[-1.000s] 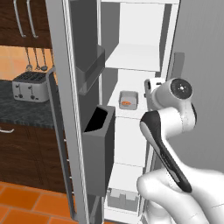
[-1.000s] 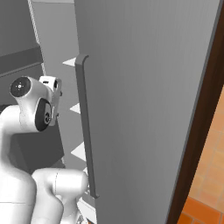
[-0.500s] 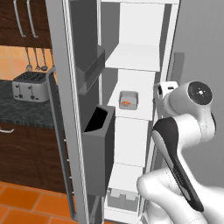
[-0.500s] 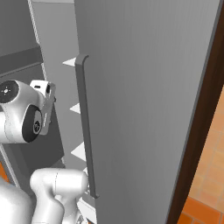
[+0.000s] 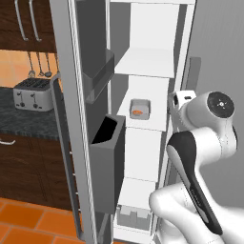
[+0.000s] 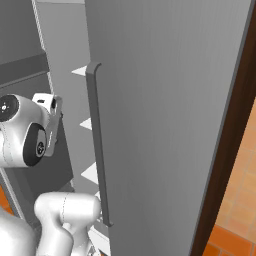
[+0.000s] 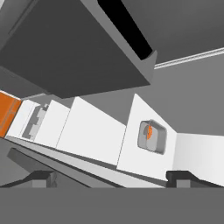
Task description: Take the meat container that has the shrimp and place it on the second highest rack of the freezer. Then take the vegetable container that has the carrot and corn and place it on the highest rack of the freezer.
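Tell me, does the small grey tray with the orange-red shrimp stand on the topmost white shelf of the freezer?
No, the small grey tray rests on the white shelf just below the topmost shelf, in the left base view.

White arm raised, elbow bent, fingers point(image 7: 41, 177) spread apart, holding nothing

To your left in the left base view, a silver toaster point(image 5: 32, 94) sits on a dark speckled counter point(image 5: 28, 125), with dark wood cabinets point(image 5: 24, 181) below it and more dark wood cupboards with long bar handles point(image 5: 26, 21) above. Behind the toaster you see an orange-tan wall point(image 5: 19, 64) where a few utensils point(image 5: 39, 64) hang, and the floor is orange tile point(image 5: 28, 224). In the right base view, you get that orange tiled floor point(image 6: 235, 200) again, beside a dark brown upright panel point(image 6: 227, 140).
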